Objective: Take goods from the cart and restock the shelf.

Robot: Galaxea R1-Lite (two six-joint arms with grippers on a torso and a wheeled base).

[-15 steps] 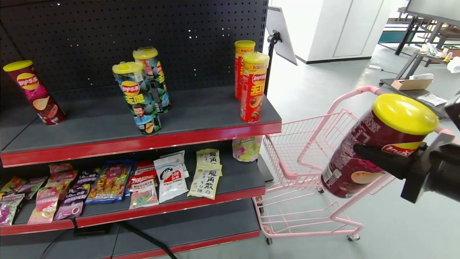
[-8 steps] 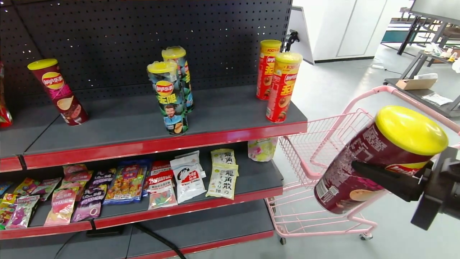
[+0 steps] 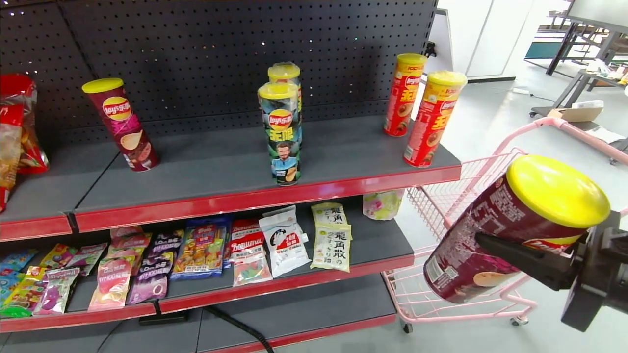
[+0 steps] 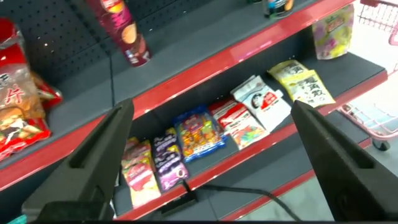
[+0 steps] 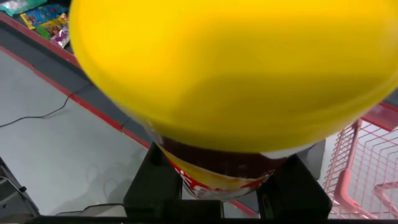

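In the head view, the whole scene is seen shifted to the right compared with a second ago, so the camera has moved left along the upper shelf [image 3: 211, 171] and nothing on it has been moved. The maroon chip can [image 3: 466, 264] is kept clamped in the right gripper [image 3: 510, 247], tilted with its yellow lid up, off the right end of the upper shelf and in front of the pink cart [image 3: 456, 196]. The step is judged to be the carry toward the shelf, with the placing not yet done.

On the upper shelf a matching maroon can [image 3: 121, 125] stands toward the left, two dark cans [image 3: 280, 132] stand at the middle front, and two red cans [image 3: 431, 125] stand at the right end. The red cans are likely to be in the way of a reach from the right. Snack bags [image 3: 201, 247] lie on the board below the upper shelf.

In the left wrist view, the left gripper [image 4: 211, 155] is held wide apart and empty, in front of and below the upper shelf.

In the right wrist view, the lid [image 5: 230, 68] is seen close up, with the jaws closed on the can beneath it.
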